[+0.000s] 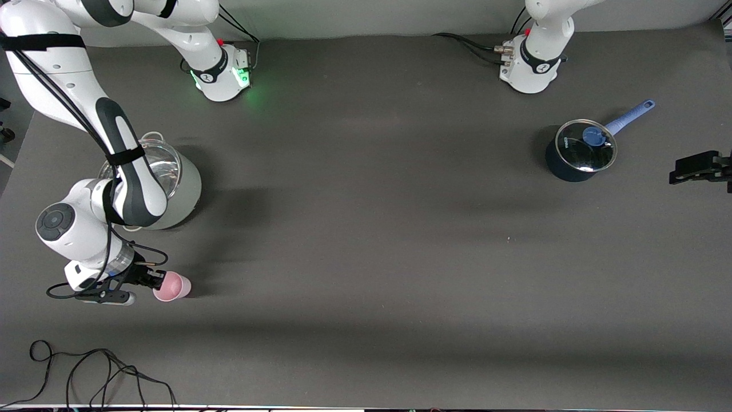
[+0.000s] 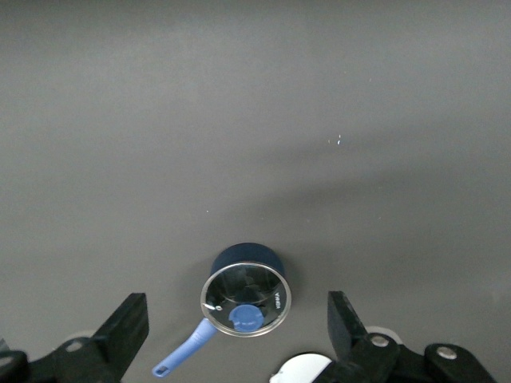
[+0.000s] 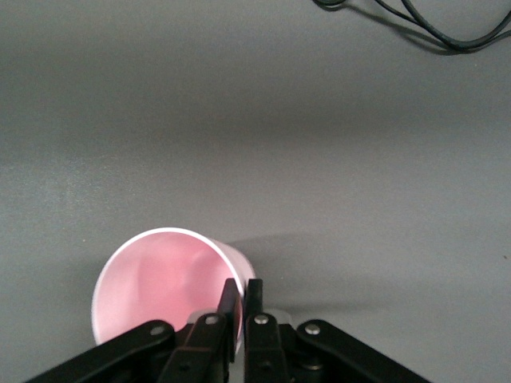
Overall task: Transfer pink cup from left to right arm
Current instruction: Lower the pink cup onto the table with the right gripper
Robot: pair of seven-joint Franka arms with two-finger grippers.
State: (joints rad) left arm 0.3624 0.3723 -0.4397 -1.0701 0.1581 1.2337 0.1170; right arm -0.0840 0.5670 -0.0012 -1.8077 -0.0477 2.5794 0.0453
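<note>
The table [image 1: 366, 240] is covered edge to edge with a matte dark-grey sheet. The right arm [image 1: 123, 166], glossy white with black bands, reaches from its base at the top of the front view down to the lower corner at its own end. It crosses over a big round pot [image 1: 186, 189] with a pale grey-green wall and a shiny metal inside.

Of the left arm, the front view shows only the base and the left gripper [image 1: 689, 169]. This black gripper hangs at the frame's edge at the left arm's end of the table. Its own wrist view shows its fingers [image 2: 128, 323] spread wide with nothing between them.

Just beside it, higher in the front view, stands a dark-blue saucepan [image 1: 579, 153] with a clear glass lid, a blue knob and a lighter blue handle.

The right gripper [image 1: 150, 280] is pinched on the rim of the pink cup [image 1: 172, 286], low in the front view. The cup is upright, with its long axis running up and down. Its mouth faces the wrist and its narrow base points down at the table.

The right wrist view looks into the smooth, pale, empty interior of the cup [image 3: 164, 291], where thin black fingers [image 3: 230, 302] grip its wall from both sides. Whether the cup touches the sheet cannot be told.

A loose black cable [image 1: 91, 369] curls near the bottom edge.
</note>
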